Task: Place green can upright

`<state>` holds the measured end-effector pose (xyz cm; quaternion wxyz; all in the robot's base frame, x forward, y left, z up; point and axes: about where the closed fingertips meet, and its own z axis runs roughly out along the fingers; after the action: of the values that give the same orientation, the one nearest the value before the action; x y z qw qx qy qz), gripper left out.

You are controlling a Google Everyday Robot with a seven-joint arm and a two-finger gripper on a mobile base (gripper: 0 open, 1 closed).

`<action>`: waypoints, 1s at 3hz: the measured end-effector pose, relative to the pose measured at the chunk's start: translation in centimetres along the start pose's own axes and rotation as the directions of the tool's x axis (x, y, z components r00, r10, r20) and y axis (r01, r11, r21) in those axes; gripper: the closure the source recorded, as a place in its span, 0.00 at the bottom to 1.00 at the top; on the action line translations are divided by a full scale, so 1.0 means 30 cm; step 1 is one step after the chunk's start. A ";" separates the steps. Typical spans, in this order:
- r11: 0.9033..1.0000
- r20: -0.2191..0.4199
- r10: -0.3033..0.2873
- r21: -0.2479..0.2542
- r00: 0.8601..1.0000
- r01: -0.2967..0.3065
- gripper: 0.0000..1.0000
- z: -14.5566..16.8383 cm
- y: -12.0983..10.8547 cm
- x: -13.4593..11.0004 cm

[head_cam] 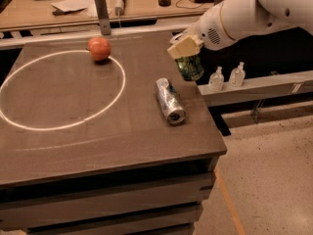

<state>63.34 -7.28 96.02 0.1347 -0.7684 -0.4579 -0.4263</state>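
Observation:
The green can (190,67) hangs from my gripper (184,49), which is shut on its top. The can is held roughly upright, slightly tilted, in the air at the right edge of the dark table (98,126), beyond the silver can. My white arm (244,13) reaches in from the upper right. The cream-coloured fingers (182,46) cover the can's top rim, so its pull tab is hidden.
A silver can with blue and red marks (169,101) lies on its side near the table's right edge. A red apple (99,48) sits on the white circle (58,89) at the back. Two small bottles (226,77) stand on a ledge to the right. A cluttered desk (98,4) lies behind.

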 end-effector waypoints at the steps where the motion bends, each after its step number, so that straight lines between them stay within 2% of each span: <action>1: 1.000 0.000 0.000 0.000 1.000 0.000 1.00 0.000 0.000 0.000; 2: 1.000 -0.016 0.010 0.007 1.000 -0.010 1.00 -0.011 0.004 -0.006; 3: 0.998 -0.096 0.022 0.054 0.995 -0.017 1.00 -0.015 -0.007 0.027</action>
<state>63.11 -6.95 96.88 0.1810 -0.7476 -0.4543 -0.4493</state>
